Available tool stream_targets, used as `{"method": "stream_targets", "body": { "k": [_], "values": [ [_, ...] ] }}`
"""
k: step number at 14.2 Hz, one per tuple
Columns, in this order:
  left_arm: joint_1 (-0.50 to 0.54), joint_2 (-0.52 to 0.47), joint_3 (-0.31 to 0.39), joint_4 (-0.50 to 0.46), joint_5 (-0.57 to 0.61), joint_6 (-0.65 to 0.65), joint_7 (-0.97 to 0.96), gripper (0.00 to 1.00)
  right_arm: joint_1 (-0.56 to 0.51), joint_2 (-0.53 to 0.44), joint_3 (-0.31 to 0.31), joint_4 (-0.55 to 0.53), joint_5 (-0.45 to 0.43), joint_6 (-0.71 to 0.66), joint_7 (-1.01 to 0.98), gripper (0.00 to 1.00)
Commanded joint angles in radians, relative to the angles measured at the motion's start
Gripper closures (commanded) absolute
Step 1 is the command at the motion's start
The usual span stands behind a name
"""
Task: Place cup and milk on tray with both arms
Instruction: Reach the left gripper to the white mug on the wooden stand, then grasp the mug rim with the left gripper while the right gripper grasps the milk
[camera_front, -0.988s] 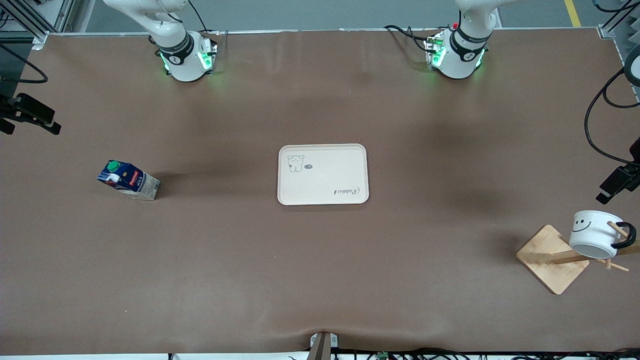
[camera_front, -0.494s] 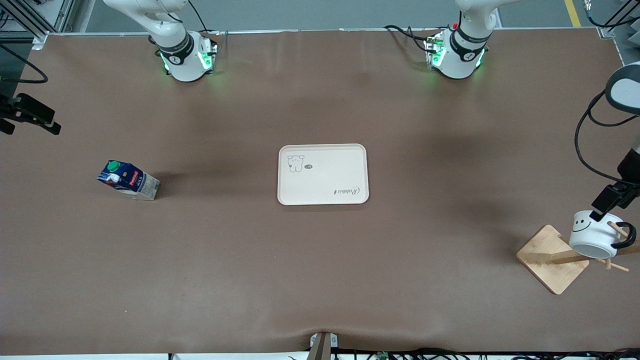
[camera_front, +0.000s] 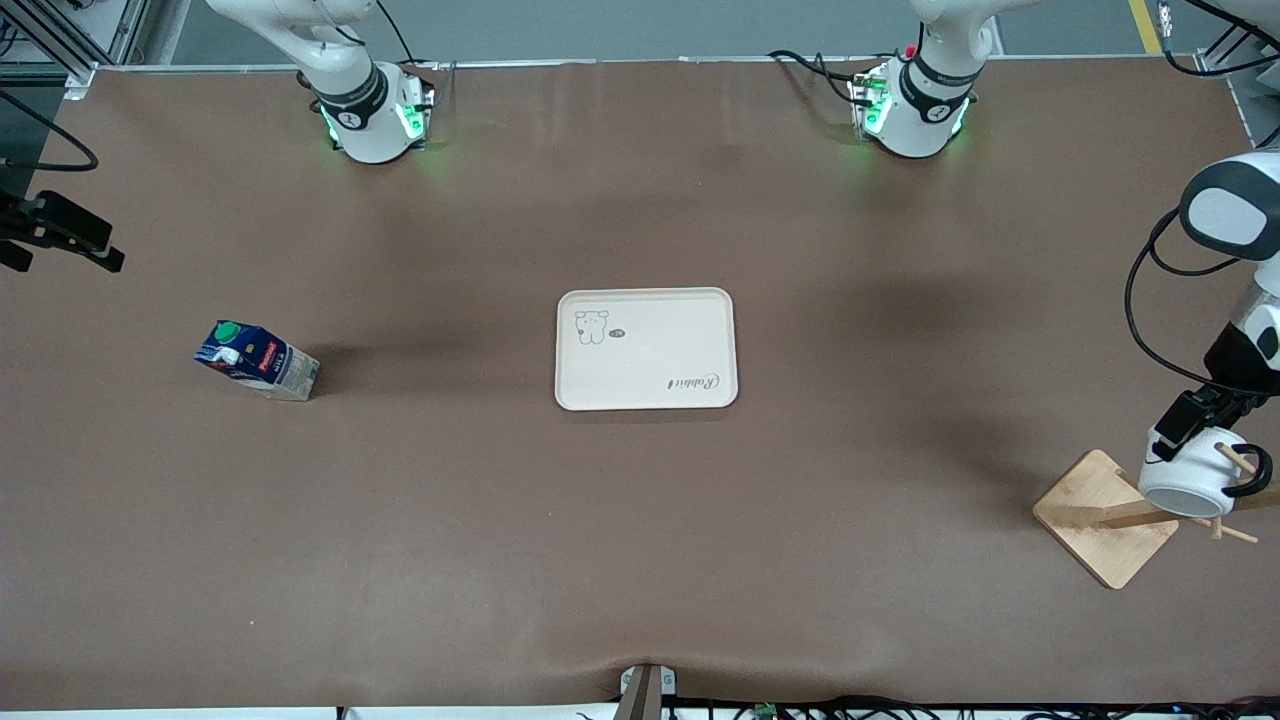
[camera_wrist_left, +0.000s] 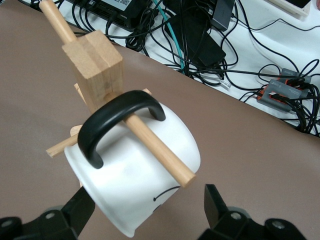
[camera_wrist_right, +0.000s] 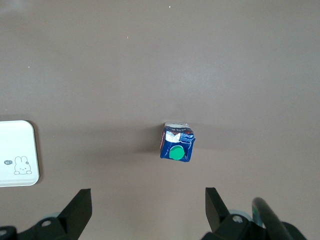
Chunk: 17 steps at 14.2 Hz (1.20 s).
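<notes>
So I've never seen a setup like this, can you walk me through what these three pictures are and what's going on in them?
These are two robot arms bolted along one edge of a brown table. The wide picture comes from a high camera facing them; the other two come from small cameras on each arm's wrist.

On the table lie a cream tray in the middle and a milk carton toward the right arm's end. A white cup hangs by its handle on a wooden peg stand toward the left arm's end.

The left end effector has its open fingers on either side of the cup, not yet gripping. The right end effector hangs open high over the carton. Nothing is held.
</notes>
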Motion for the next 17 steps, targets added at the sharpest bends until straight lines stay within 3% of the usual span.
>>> {"method": "stream_targets", "body": {
  "k": [1,8,13,17],
  "values": [
    [0.003,0.013,-0.003,0.009,-0.012,0.012,0.023,0.21,-0.01,0.038,0.006,0.014,0.012,0.068,-0.011,0.0],
    [0.0,0.019,-0.005,0.009,-0.007,0.011,0.025,0.71,-0.01,0.084,0.007,0.014,0.003,0.093,-0.013,0.0],
    [-0.002,0.002,-0.032,0.009,-0.007,0.005,0.022,0.99,-0.019,0.108,0.006,0.011,0.014,0.102,-0.001,0.0],
    [-0.002,-0.036,-0.058,0.009,-0.007,-0.06,0.017,1.0,-0.022,0.13,0.006,0.006,0.005,0.105,-0.001,0.0]
  ]
}}
